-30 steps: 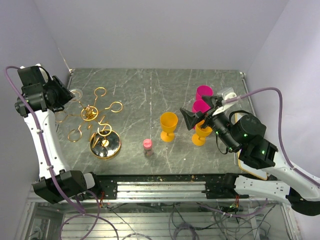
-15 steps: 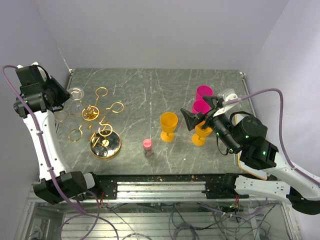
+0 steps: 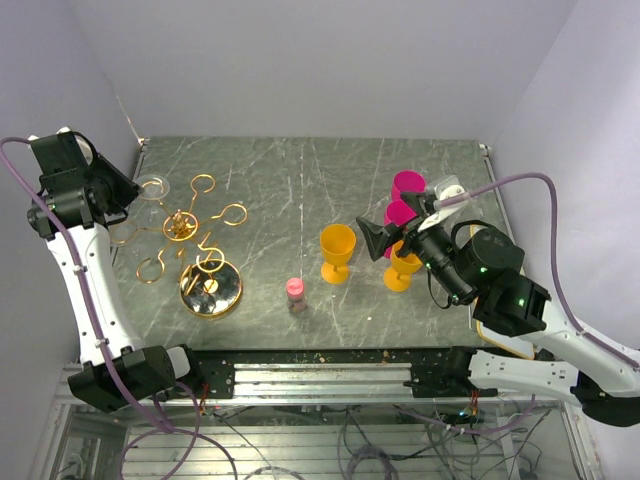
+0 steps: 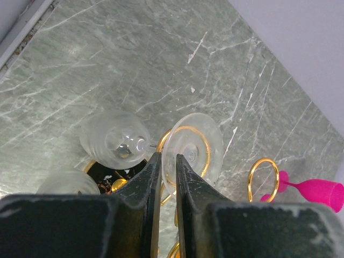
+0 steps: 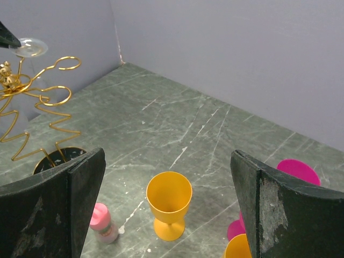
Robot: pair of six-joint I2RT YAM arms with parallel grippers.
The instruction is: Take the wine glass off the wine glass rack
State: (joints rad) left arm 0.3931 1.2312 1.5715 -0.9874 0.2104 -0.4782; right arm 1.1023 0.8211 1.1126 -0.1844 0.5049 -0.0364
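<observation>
The gold wire wine glass rack (image 3: 181, 226) stands at the left on its round shiny base (image 3: 211, 290); it also shows in the right wrist view (image 5: 32, 94). My left gripper (image 3: 128, 190) is shut on the foot of a clear wine glass (image 3: 152, 187) at the rack's far-left arm. In the left wrist view the closed fingertips (image 4: 155, 161) pinch the edge of the foot (image 4: 192, 147). A gold ring shows through the foot; I cannot tell if they touch. My right gripper (image 3: 400, 222) is open and empty above the cups.
Two yellow goblets (image 3: 337, 250) (image 3: 403, 266) and two pink goblets (image 3: 407, 184) (image 3: 401, 212) stand at centre right. A small pink-capped bottle (image 3: 295, 293) stands near the front. A second clear glass bowl (image 4: 67, 184) hangs by the rack. Walls close in at the left and back.
My left gripper has closed on the edge of the glass's foot. The right gripper has hardly moved.
</observation>
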